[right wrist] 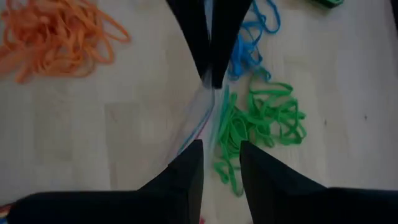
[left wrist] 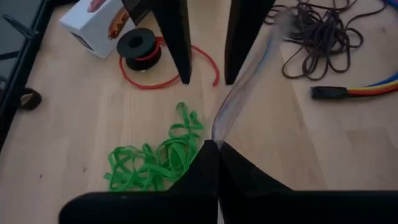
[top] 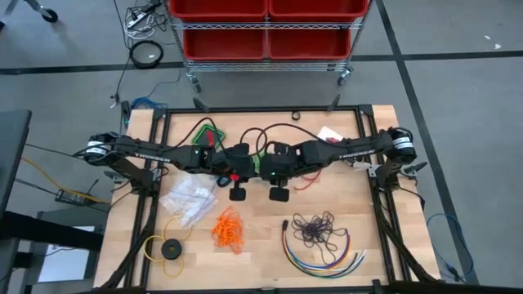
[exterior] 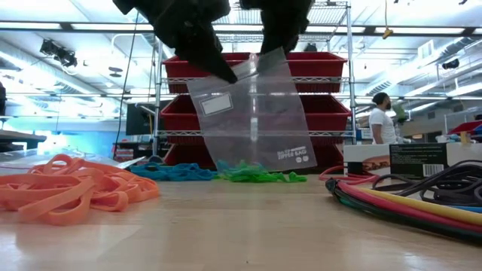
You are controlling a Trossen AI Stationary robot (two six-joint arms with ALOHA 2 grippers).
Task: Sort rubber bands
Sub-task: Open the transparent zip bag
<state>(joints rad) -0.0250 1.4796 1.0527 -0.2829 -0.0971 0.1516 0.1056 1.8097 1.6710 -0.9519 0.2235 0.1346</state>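
From above, both dark arms are meeting over the middle of the wooden table (top: 261, 253). The left gripper (top: 239, 193) and right gripper (top: 278, 193) are hanging side by side; the bag between them is hard to make out here. A bunch of thin orange rubber bands (top: 228, 229) is lying near of them, a tangle of dark purple rubber bands (top: 319, 228) to the right, ringed by long curved multicoloured cables (top: 323, 255). A crumpled clear plastic sheet (top: 189, 198) is lying to the left, with a yellow ring holding a black disc (top: 171, 248) nearer.

At table height, a clear zip bag with a white label (exterior: 252, 113) is hanging upright, pinched at its top edge by the left gripper. It is partly screening the green rubber bands (exterior: 260, 176) behind; blue rubber bands (exterior: 172, 172) are lying just left of them. Red bins on a wire rack (exterior: 324, 68) and a person (exterior: 382, 119) are standing far behind.

In the left wrist view, the left fingers (left wrist: 199, 174) are clamping the bag's edge, green bands beside them.

In the right wrist view, the right fingers (right wrist: 186, 171) are parted at the bag's other edge.
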